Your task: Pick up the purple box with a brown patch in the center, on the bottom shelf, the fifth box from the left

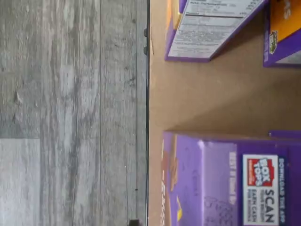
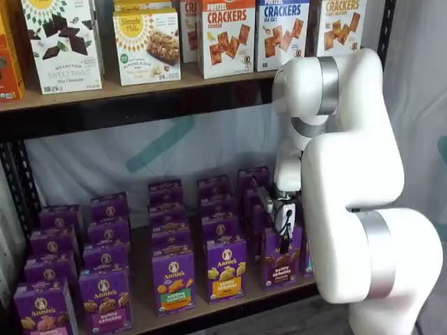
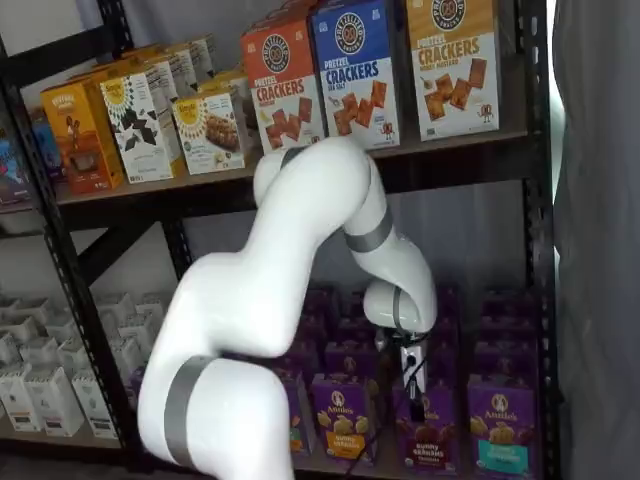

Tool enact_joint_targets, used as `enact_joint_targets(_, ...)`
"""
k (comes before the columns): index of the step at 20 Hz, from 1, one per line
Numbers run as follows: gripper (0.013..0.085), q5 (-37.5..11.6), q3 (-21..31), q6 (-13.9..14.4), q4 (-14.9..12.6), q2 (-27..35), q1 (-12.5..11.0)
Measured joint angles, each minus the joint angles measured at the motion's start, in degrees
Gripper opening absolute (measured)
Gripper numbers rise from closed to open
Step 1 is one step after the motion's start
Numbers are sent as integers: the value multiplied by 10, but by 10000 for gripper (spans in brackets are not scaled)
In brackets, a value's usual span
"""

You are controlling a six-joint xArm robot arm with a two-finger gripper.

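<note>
The purple box (image 2: 277, 264) with dark brown cookies stands in the front row of the bottom shelf (image 2: 202, 307); it also shows in a shelf view (image 3: 424, 422). My gripper (image 2: 284, 236) hangs just above and in front of this box in both shelf views (image 3: 412, 388). Only dark finger parts and a cable show, so its opening cannot be told. It holds nothing that I can see. The wrist view shows the tan shelf board (image 1: 211, 99) and purple carton tops (image 1: 235, 179); which carton is which I cannot tell.
A purple carton with a yellow band (image 2: 225, 269) stands left of the target, and one with tan cookies (image 2: 173, 280) further left. Rows of purple cartons stand behind. Cracker boxes (image 2: 227, 35) fill the upper tier. Grey floor (image 1: 70, 113) lies below the shelf edge.
</note>
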Motion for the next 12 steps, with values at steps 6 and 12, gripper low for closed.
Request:
enact_joint_targets(6, 610, 0, 2, 7, -7, 0, 0)
enact_joint_targets(12, 530, -4, 3, 14, -14, 0, 1)
